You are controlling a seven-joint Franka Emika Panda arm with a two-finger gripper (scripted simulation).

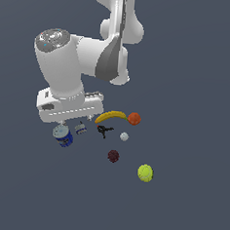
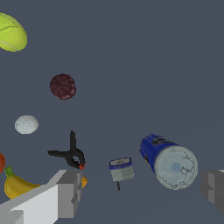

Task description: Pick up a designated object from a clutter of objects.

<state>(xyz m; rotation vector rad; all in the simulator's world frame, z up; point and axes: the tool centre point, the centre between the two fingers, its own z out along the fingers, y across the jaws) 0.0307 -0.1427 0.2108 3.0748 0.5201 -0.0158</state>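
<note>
Step in hand: approach. The gripper (image 1: pixel 76 118) hangs with fingers spread, pinching nothing, above the blue can (image 1: pixel 63 136), which stands at left of centre in the exterior view beside the small grey box (image 1: pixel 80 129). Next move — centre over the can, then descend.

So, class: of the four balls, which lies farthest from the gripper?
The yellow-green tennis ball; the orange, white and dark red balls sit nearer the gripper.

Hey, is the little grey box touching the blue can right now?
Apart. The wrist view shows bare floor between the grey box and the blue can.
</note>
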